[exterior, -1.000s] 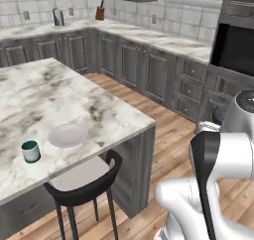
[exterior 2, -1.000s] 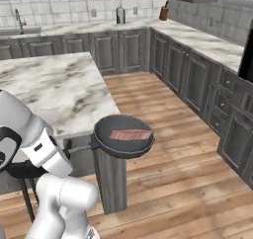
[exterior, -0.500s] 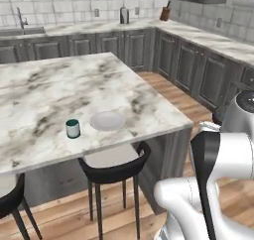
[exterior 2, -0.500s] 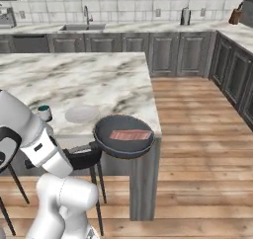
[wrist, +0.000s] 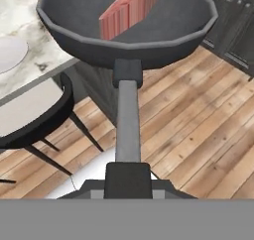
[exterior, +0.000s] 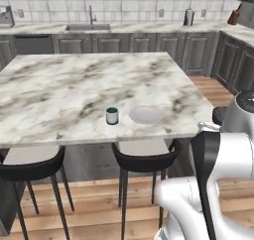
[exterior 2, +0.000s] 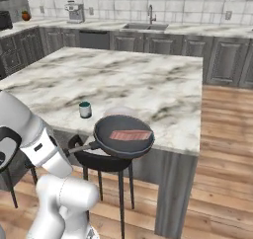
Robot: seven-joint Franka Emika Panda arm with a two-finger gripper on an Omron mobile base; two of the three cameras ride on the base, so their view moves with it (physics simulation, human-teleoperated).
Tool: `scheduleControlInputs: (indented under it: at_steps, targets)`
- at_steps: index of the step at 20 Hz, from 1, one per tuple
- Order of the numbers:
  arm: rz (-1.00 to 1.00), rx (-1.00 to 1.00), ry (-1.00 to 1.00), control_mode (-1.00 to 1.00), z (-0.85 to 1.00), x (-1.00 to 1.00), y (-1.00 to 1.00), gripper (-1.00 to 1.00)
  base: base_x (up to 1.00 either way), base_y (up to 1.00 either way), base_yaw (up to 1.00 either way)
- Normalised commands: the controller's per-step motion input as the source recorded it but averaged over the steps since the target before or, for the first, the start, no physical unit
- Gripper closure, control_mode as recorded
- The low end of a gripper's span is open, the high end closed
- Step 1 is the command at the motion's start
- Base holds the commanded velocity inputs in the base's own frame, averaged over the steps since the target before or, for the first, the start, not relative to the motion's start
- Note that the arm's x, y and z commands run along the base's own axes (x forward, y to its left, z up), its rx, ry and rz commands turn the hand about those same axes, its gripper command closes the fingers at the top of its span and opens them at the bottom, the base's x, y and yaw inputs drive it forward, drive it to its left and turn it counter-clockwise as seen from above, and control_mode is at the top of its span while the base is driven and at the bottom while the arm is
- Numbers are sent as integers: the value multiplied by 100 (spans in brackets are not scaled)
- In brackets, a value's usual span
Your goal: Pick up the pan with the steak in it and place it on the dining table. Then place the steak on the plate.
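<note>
At the near edge of the large white marble dining table [exterior 2: 148,85] you're carrying the small round black frying pan [exterior 2: 123,135] by its long straight handle — the two-finger gripper [wrist: 128,177] is pinching the handle's end, tips pressed tight on it. Pan looks airborne, rim overlapping the table edge in the right base view, not set down yet as far as I can tell. Flat pinkish-red steak [exterior 2: 130,135] lies inside the pan, roughly centred.

The plain round white plate [exterior: 145,115] sits near the table's front edge, small teal cup [exterior: 112,116] just beside it to the left. Black stools [exterior: 145,160] stand tucked under the edge below.

Risks, as I judge them:
- Long lever on a handle-end grip — pan could droop or roll in the tips, steak slides out.
- Lower too soon and the pan base may clip the table edge, or land half off it and tip.
- Push too far in and you could knock the plate or cup.
</note>
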Motion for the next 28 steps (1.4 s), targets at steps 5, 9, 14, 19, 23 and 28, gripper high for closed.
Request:
scheduleControlInputs:
  at_steps: [5, 9, 14, 19, 23, 28]
  targets:
    - [0, 0, 0, 100, 0, 0, 0, 100, -4, -3, 45]
    - [0, 0, 0, 100, 0, 0, 0, 100, 0, -8, 1]
    - [0, 0, 0, 100, 0, 0, 0, 100, 0, -87, 2]
    - [0, 0, 0, 100, 0, 0, 0, 100, 0, -32, 2]
    - [0, 0, 0, 100, 0, 0, 0, 100, 12, -8, 2]
    - [0, 0, 0, 100, 0, 0, 0, 100, 63, -13, 4]
